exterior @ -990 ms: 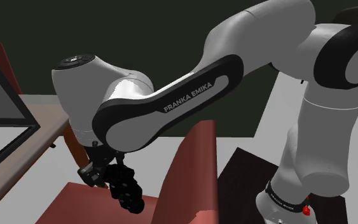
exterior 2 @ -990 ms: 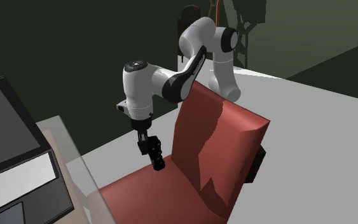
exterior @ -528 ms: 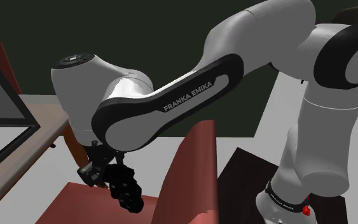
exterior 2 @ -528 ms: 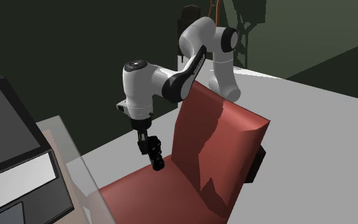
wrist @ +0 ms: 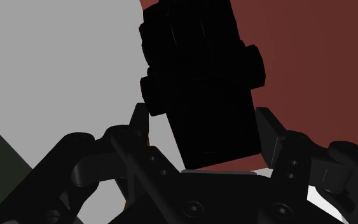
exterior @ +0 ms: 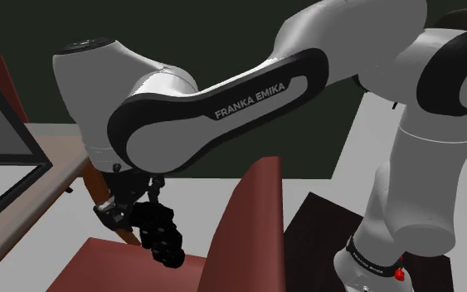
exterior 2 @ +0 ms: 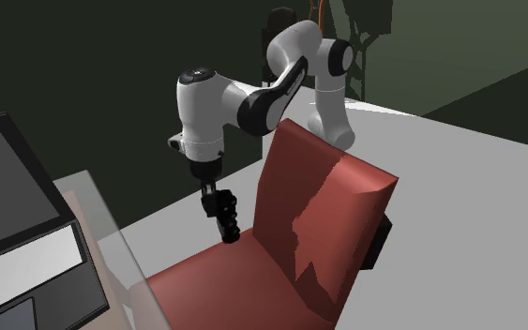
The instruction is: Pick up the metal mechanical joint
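Observation:
The mechanical joint (wrist: 199, 83) is drawn as a black, blocky, knuckled piece. My gripper (wrist: 203, 121) is shut on it, one finger pressed on each side of its lower end. In the shoulder view the joint (exterior: 163, 239) hangs tilted below the gripper (exterior: 137, 212), just above the seat of a red chair (exterior: 244, 224). From the second exterior view, the joint (exterior 2: 226, 219) is off the seat, in front of the chair's (exterior 2: 332, 211) backrest, under the gripper (exterior 2: 214, 199).
A glass-edged table carrying a dark screen (exterior 2: 8, 187) stands to the second exterior view's left of the chair. A thin brown strut (exterior: 97, 189) is close beside the gripper. Beside the stand lies a dark box (exterior: 323, 224). Grey floor (exterior 2: 459, 197) surrounds the chair.
The arm's forearm and wrist have risen and swung slightly toward the views' left. The held joint has come up a little from the red seat with them.

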